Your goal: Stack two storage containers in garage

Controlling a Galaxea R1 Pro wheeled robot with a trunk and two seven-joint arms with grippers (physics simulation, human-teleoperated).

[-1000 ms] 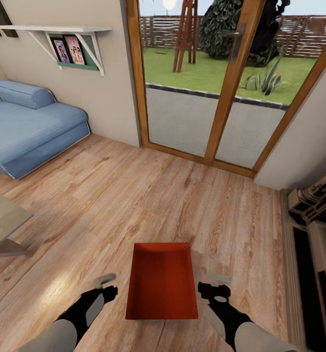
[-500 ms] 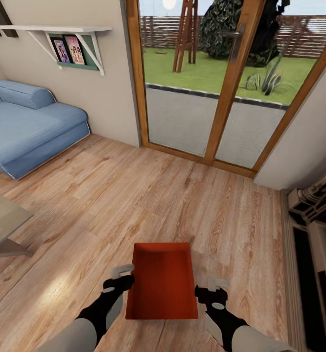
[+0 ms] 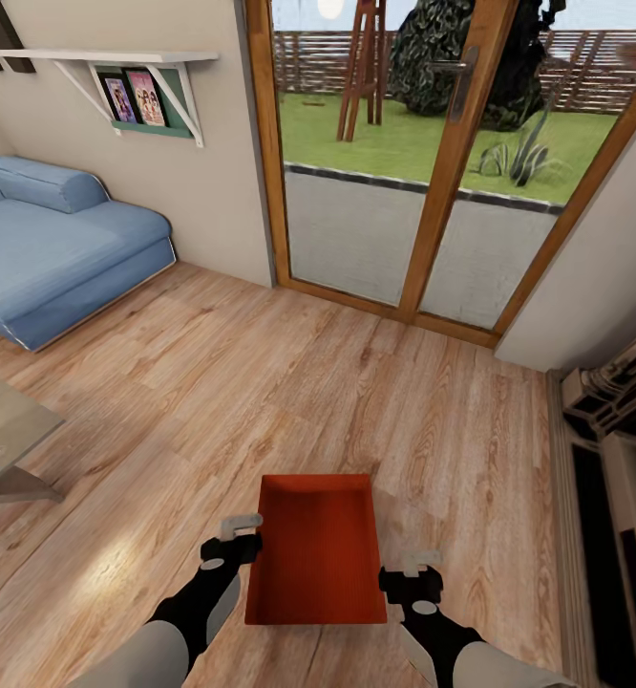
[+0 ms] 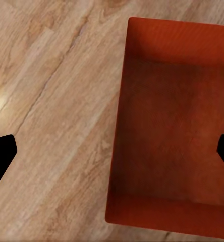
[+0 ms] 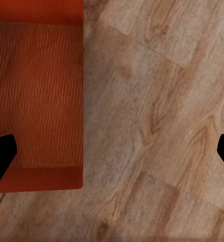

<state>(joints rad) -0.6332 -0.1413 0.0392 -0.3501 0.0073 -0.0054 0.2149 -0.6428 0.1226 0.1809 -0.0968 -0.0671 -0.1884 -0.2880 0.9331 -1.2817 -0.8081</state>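
Orange-red storage container (image 3: pixel 316 549) lies on the wood floor (image 3: pixel 261 382), long side pointing away, between the spread left end effector (image 3: pixel 232 545) and spread right end effector (image 3: pixel 409 578).

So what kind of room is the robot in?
It looks like a living room. There's a soft blue sofa by the cream wall, a white wall shelf with framed pictures, and tall wood-framed glass doors opening onto a garden. The floor is light wood planks.
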